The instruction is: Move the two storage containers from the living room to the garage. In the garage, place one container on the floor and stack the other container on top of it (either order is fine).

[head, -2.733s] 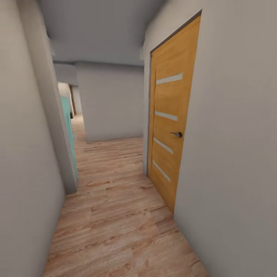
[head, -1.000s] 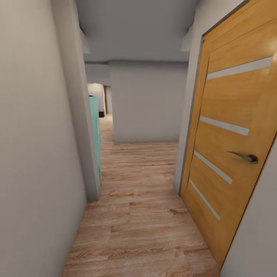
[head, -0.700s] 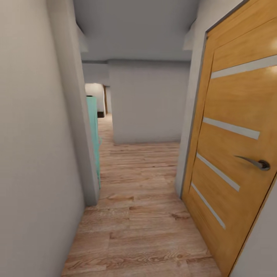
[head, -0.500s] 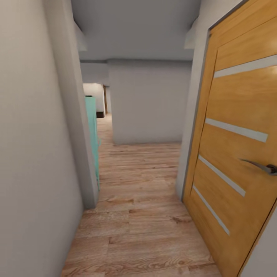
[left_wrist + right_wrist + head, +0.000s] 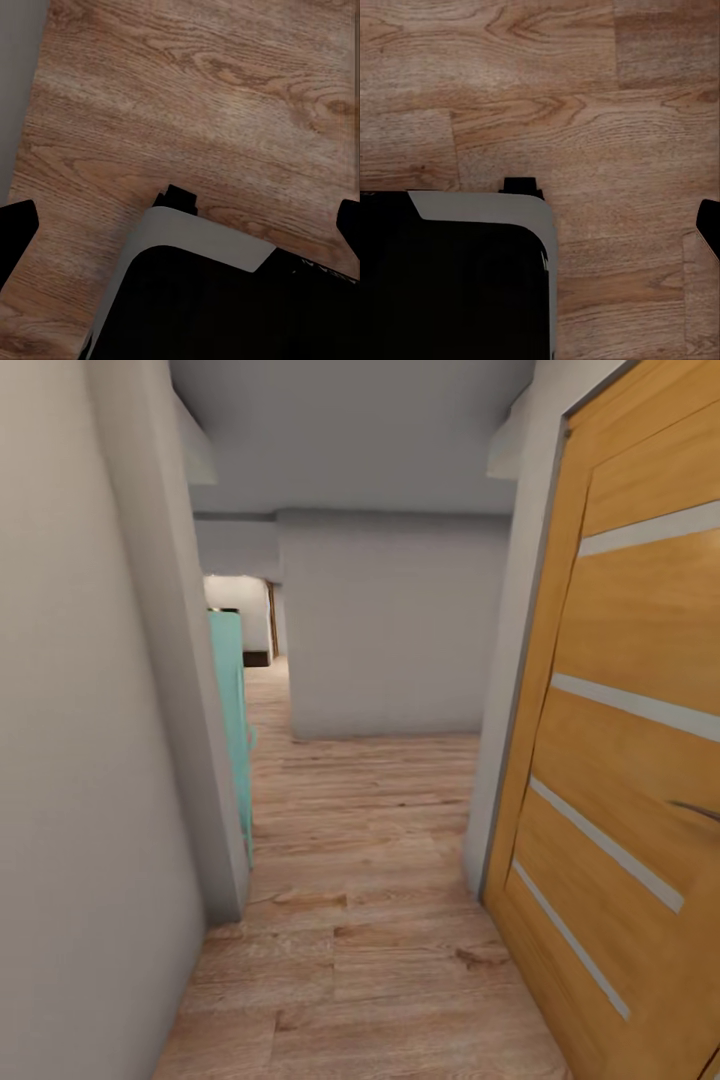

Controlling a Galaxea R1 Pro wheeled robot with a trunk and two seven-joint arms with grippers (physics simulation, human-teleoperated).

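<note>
Down a narrow hallway, faces pale plank floor (image 5: 370,920) between grey walls. Shows wooden door (image 5: 640,760) close at right, shut, lever handle (image 5: 697,809) at the picture's edge. Shows teal panel (image 5: 232,700) at left past a wall corner, and blank wall (image 5: 390,630) ahead. Hangs left gripper (image 5: 180,225) above planks and the black, white-edged base (image 5: 225,307), fingertips (image 5: 16,229) spread wide, holding nothing. Shows one fingertip (image 5: 709,225) of right gripper (image 5: 544,225) above planks; cannot tell whether spread or pressed together.
</note>
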